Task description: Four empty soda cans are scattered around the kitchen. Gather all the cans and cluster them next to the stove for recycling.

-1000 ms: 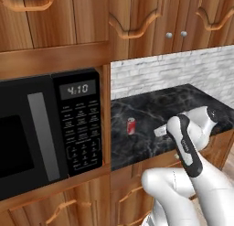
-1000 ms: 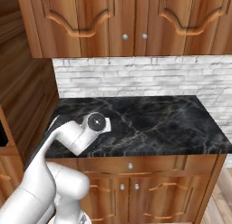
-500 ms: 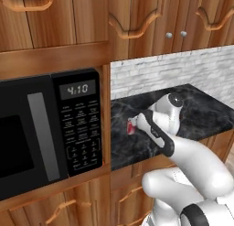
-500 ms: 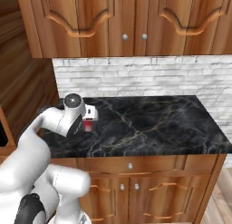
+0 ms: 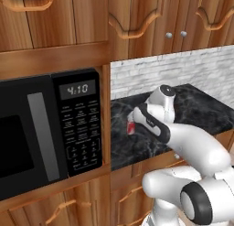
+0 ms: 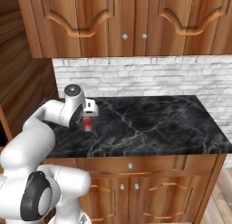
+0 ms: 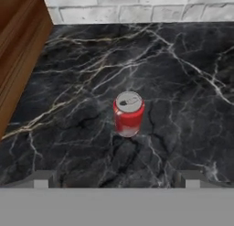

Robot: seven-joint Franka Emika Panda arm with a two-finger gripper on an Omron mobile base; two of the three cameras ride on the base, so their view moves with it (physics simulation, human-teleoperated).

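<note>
Swinging left across the black surface [image 6: 149, 128], the end effector [image 6: 89, 112] came over the red soda can [image 7: 129, 114]. Its fingers were wide apart. That can stood upright just below, near the wooden wall.

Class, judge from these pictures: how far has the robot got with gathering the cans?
Done: nothing that shows; no stove or gathered cans appear. In hand: the open hand hangs just above one upright red soda can on the black marble counter, not gripping it. Left: grasp this can, carry it to the stove, then fetch the others.
</note>
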